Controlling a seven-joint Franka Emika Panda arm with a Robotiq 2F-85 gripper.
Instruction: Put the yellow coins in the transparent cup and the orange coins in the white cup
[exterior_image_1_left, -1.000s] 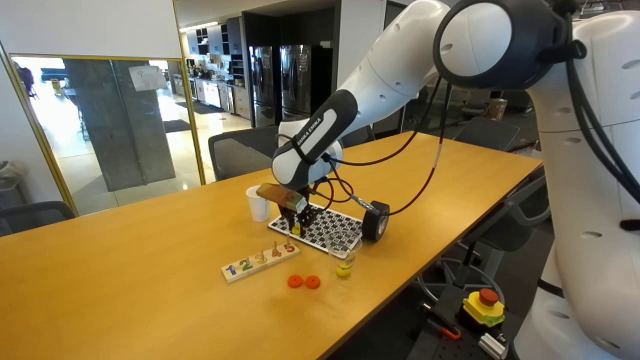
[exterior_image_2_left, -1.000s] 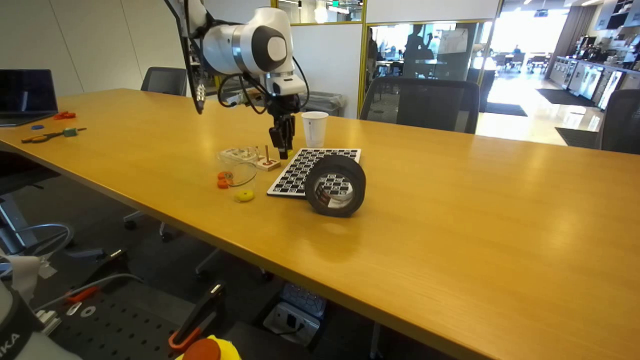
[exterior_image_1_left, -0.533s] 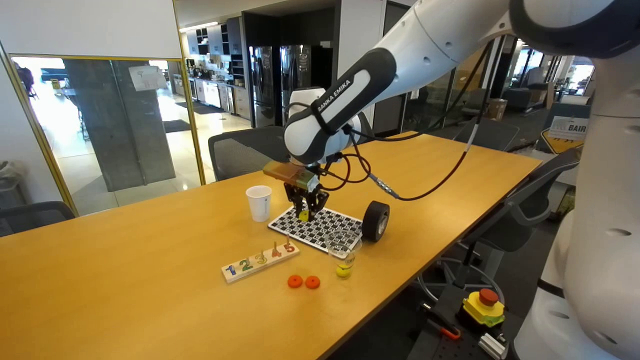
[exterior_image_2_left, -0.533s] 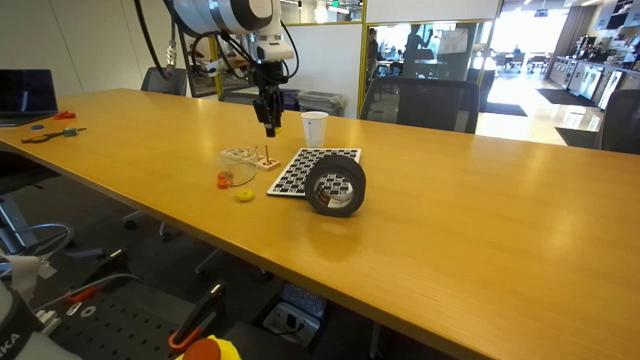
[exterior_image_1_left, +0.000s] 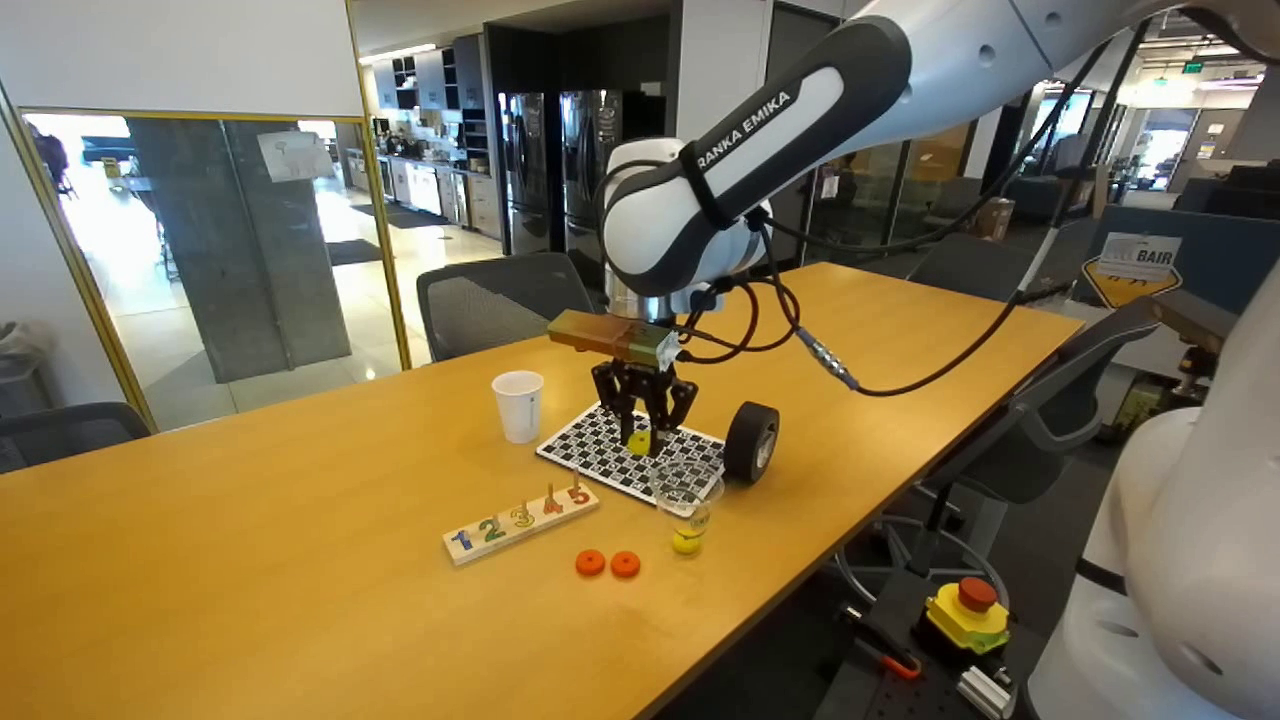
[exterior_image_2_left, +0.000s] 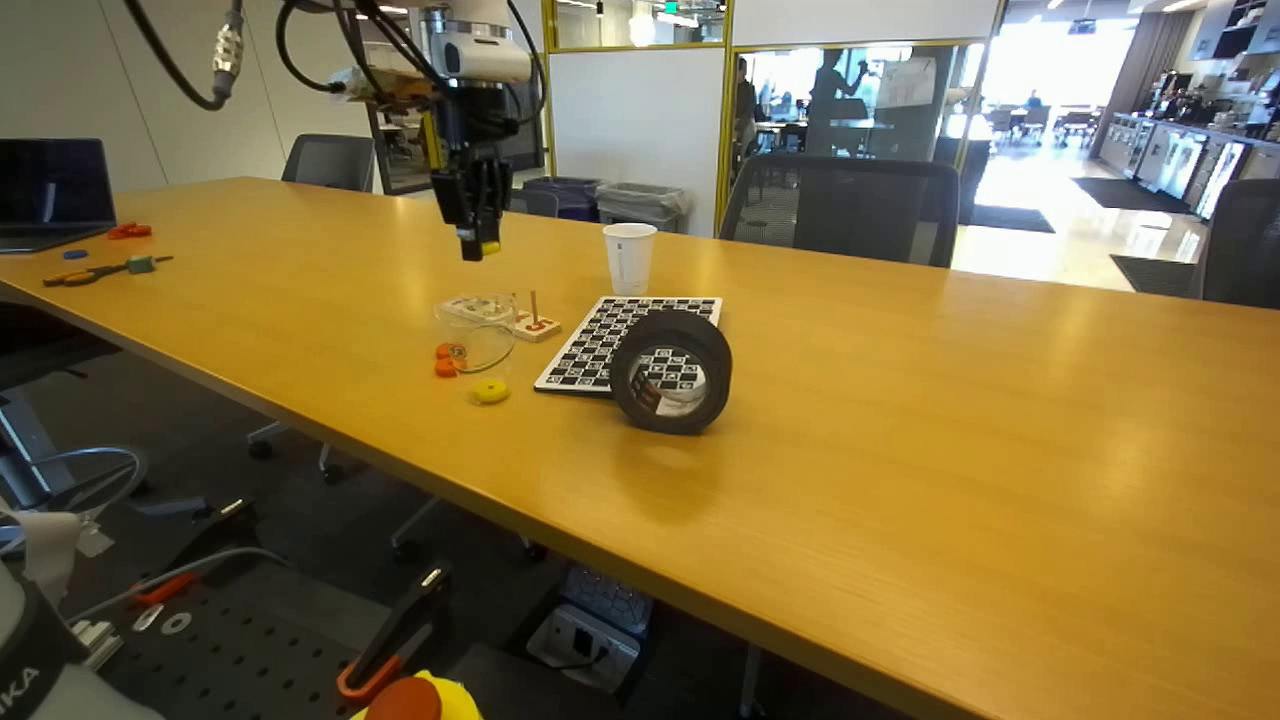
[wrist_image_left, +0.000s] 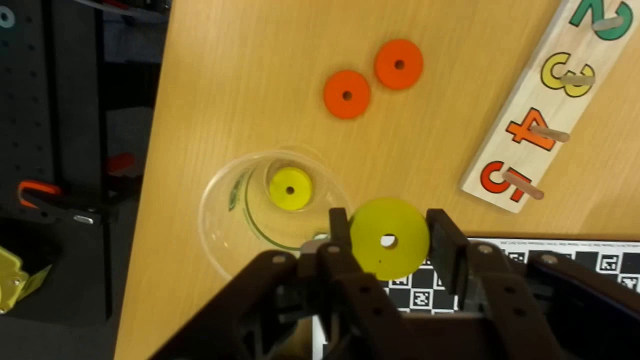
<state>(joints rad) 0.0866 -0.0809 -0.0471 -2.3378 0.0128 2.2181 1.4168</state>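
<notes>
One yellow coin (wrist_image_left: 390, 220) is clamped in the hand (wrist_image_left: 389, 232), raised off the counter (exterior_image_1_left: 300, 560) near the transparent cup (wrist_image_left: 222, 215). A second yellow coin (wrist_image_left: 290, 199) lies at the bottom of that cup, and the two orange coins (wrist_image_left: 335, 95) lie flat near it. Farther from the transparent cup lies the numbered peg board (exterior_image_1_left: 537, 513), and the white cup (exterior_image_1_left: 518, 410) stands well apart.

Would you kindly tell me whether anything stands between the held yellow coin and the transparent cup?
Nothing visible does. In the wrist view, the held yellow coin appears beside the open mouth of the transparent cup, and another yellow coin lies inside.
</notes>
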